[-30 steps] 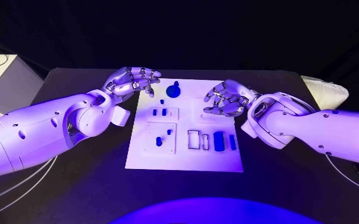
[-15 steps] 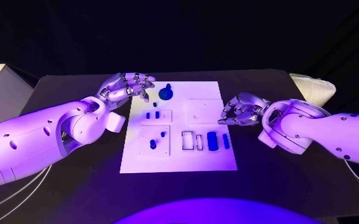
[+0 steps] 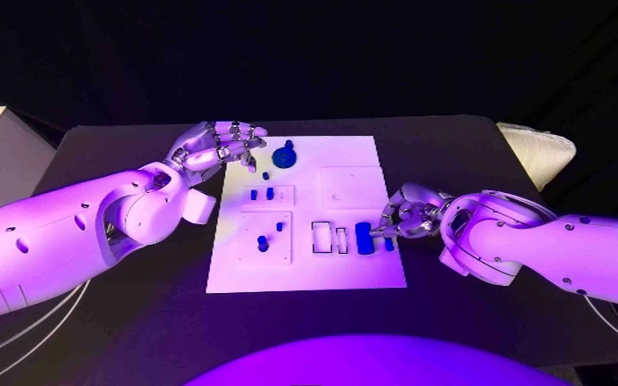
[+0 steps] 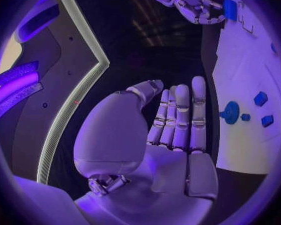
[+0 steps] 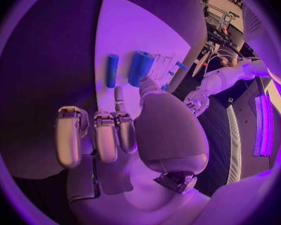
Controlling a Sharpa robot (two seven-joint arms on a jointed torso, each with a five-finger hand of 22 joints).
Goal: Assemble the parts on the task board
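The white task board (image 3: 347, 270) lies in the middle of the black table. On it are a round blue knob (image 3: 283, 158), several small blue pieces such as one (image 3: 262, 243) in the near-left plate, a wide blue block (image 3: 363, 234) and a slim blue bar (image 3: 389, 244). My left hand (image 3: 219, 146) hovers open over the board's far-left corner, its fingers (image 4: 181, 115) straight and empty. My right hand (image 3: 410, 212) is at the board's right edge, fingers (image 5: 106, 135) loosely curled beside the slim bar (image 5: 112, 70) and wide block (image 5: 140, 67), holding nothing.
A pale padded object (image 3: 535, 154) sits at the table's right edge, and a light box (image 3: 11, 131) stands past the left edge. Cables (image 3: 38, 314) hang near my left arm. Empty rectangular slots (image 3: 322, 237) lie left of the wide block.
My right hand has moved from over the board's right middle to its right edge by the slim bar. The left hand has stayed at the far-left corner. The view has shifted slightly.
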